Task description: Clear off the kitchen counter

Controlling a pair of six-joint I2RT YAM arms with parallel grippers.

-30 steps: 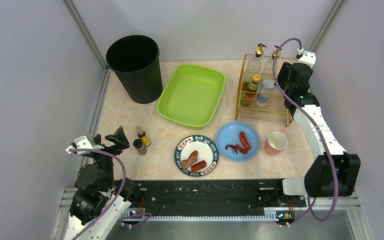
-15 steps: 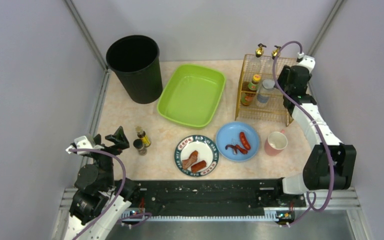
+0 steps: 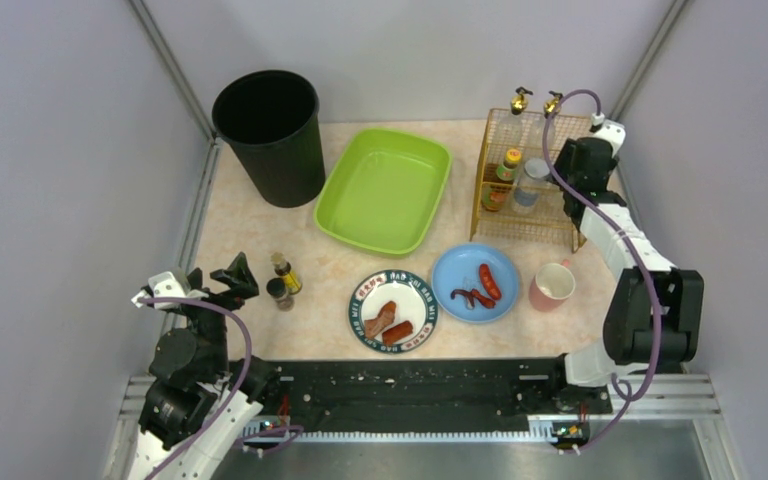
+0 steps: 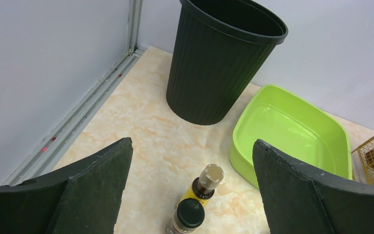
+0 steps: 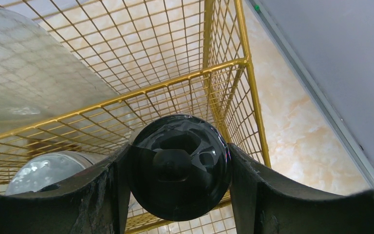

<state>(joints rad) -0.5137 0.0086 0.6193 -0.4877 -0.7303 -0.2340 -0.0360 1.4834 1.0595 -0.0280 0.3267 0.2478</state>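
The kitchen counter (image 3: 250,230) is pale marbled stone. My left gripper (image 3: 218,280) (image 4: 192,142) hangs open at its near left edge, with nothing between its fingers. Just ahead of it stand a yellow-labelled bottle (image 3: 285,272) (image 4: 205,183) and a black-capped jar (image 3: 279,292) (image 4: 189,214). My right gripper (image 3: 572,162) (image 5: 177,156) is at the right side of the gold wire rack (image 3: 525,200) (image 5: 175,87). It is shut on a glossy dark bottle (image 5: 177,168), of which only the round end shows.
A black bin (image 3: 270,135) and a green tray (image 3: 385,190) stand at the back. A green-rimmed plate (image 3: 420,290) and a blue plate (image 3: 460,268) hold sausages, next to a pink cup (image 3: 552,286). Other bottles (image 3: 508,165) stand in the rack.
My right gripper has moved down at the rack's right side. The left arm has not moved.
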